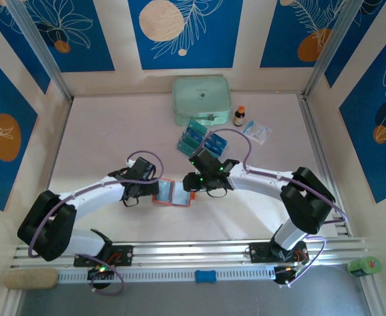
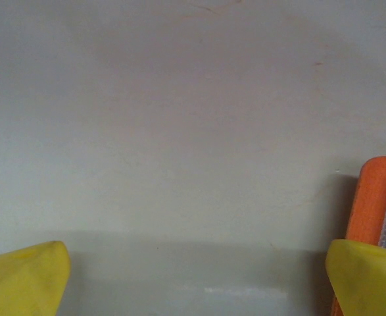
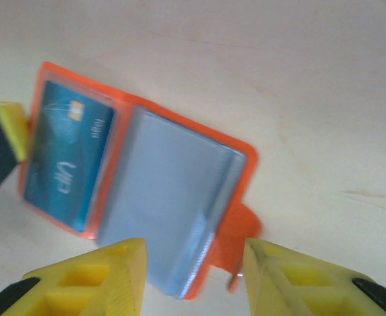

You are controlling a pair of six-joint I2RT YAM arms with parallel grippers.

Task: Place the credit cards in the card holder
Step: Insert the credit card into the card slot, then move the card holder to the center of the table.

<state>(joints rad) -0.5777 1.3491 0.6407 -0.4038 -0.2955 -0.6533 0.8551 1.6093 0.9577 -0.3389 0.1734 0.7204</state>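
Claws: left claw (image 2: 197,255) spread | right claw (image 3: 193,251) spread above card holder (image 3: 173,197) | credit card (image 3: 64,164) pocketed, print blurred

Your overhead view is bright and evenly lit from above. The table (image 1: 100,131) reads pale, with only faint, soft shadows and no glare. Your left wrist view is dimmer and flat, with a broad grey shadow band low across the table and one small glare streak inside it. Your right wrist view is blurred: the card holder (image 3: 245,227) edges smear, the credit card (image 3: 68,164) print is fuzzy, and the yellow fingers (image 3: 94,276) are out of focus.
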